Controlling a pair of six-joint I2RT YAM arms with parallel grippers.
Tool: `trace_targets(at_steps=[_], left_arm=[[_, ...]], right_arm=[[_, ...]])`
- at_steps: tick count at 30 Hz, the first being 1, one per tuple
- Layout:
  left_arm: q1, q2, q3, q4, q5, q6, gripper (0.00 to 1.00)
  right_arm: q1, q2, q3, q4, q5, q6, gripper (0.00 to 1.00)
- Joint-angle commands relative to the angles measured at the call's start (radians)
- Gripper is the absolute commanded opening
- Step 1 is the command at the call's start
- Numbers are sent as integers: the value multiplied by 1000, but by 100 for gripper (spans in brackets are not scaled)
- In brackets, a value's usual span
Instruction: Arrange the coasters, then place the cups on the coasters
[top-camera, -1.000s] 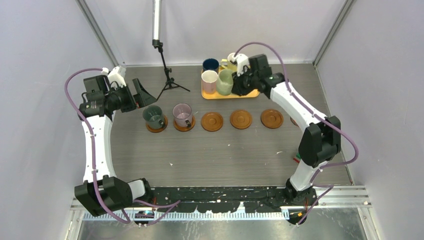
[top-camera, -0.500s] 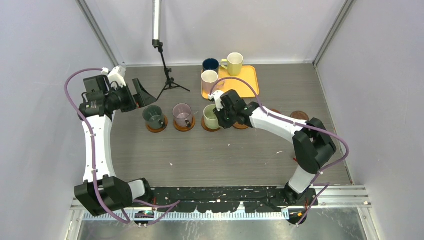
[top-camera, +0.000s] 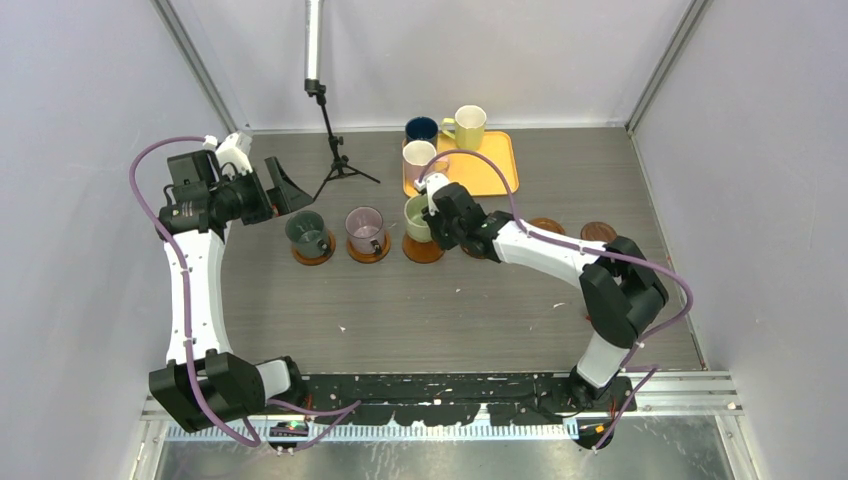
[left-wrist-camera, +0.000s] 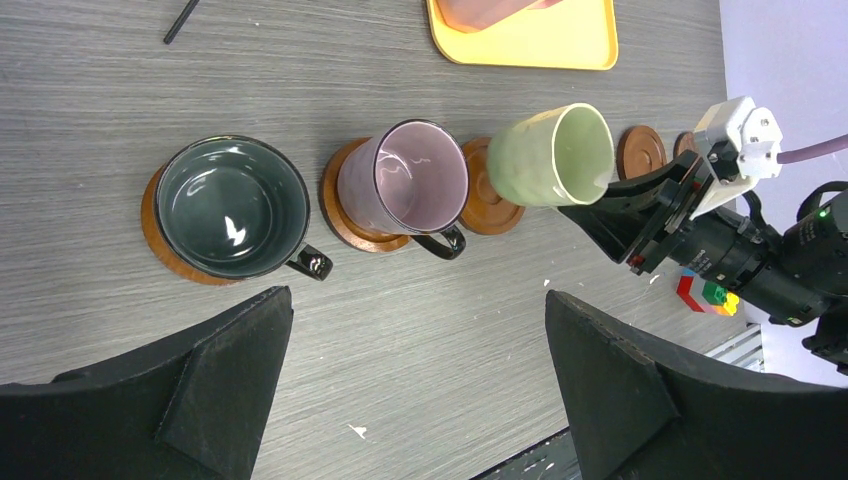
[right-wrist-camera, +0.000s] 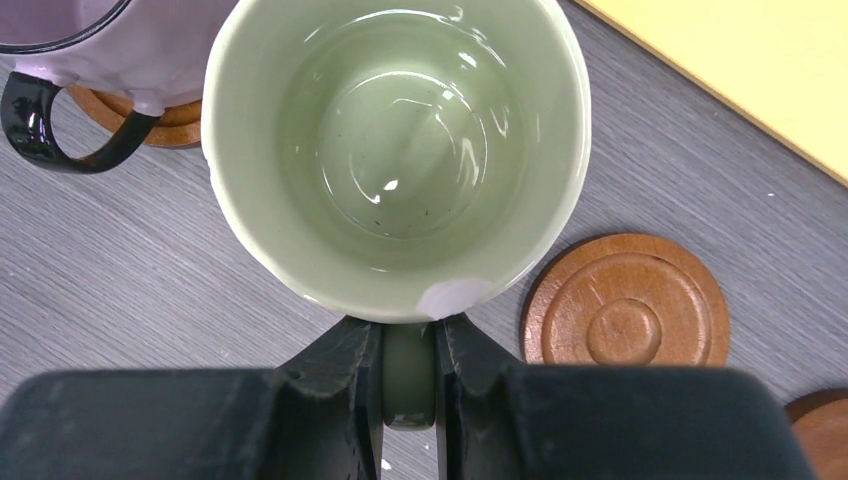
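My right gripper (top-camera: 437, 216) (right-wrist-camera: 408, 342) is shut on the handle of the light green cup (top-camera: 418, 218) (right-wrist-camera: 400, 150) (left-wrist-camera: 550, 155). The cup is over the third coaster (top-camera: 422, 250) (left-wrist-camera: 487, 203) in the row; I cannot tell whether it touches. To its left, the dark green cup (top-camera: 305, 231) (left-wrist-camera: 232, 205) and the mauve cup (top-camera: 365, 229) (left-wrist-camera: 405, 178) each stand on a coaster. Bare coasters (top-camera: 547, 225) (right-wrist-camera: 625, 315) lie to the right. Pink (top-camera: 419, 157), navy (top-camera: 421, 129) and pale yellow (top-camera: 470, 126) cups stand at the yellow-orange tray (top-camera: 490, 170). My left gripper (top-camera: 285, 190) (left-wrist-camera: 420, 390) hangs open at the far left, holding nothing.
A small black tripod (top-camera: 335, 160) stands at the back, left of the tray. A multicoloured toy block (left-wrist-camera: 705, 292) lies near the right arm's base. The darker coaster (top-camera: 599, 231) is at the row's right end. Grey walls close in both sides.
The right gripper carried the light green cup from the tray down to the third coaster, then shifted it slightly toward the back. The left arm has not moved.
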Motion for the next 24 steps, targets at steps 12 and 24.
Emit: trace_targets(at_steps=[12, 24], left_arm=[[7, -22, -4, 26, 2, 8, 100], [8, -21, -12, 29, 3, 6, 100]], right_arm=[[21, 52, -16, 150, 13, 97, 0], [23, 48, -27, 109, 4, 115, 17]])
